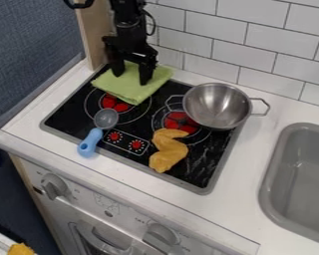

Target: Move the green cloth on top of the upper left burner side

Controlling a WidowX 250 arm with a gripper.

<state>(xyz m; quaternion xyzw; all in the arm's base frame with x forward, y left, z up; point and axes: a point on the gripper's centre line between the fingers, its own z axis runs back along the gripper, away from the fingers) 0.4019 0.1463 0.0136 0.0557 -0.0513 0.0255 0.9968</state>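
Nearest to me, two knobs (161, 237) are sitting on the stove's front, and above them a spoon with a blue handle (89, 142) is lying across the near edge of the cooktop (69, 119). Farther in, a limp-looking yellow-orange piece (167, 152) is resting to the spoon's right, with a metal pot (215, 105) sitting beyond it at the right edge. The green cloth (127, 91) is lying at the cooktop's far left corner, covering the far part of the left burner (114, 102) — so it is looking largely in place already.

Above it the end effector (131, 79) is hanging with its fingers spread apart, clasping nothing that I'm making out. The cloth is looking light, soft and floppy — nothing fragile, but likely to crumple or trail if pinched at one corner. If it is needing a nudge, I'm judging a shallow pinch of the fabric near its middle best, lifting gently so the layers aren't unfolding. Behind everything, white tiles (252, 45) are lining the wall.
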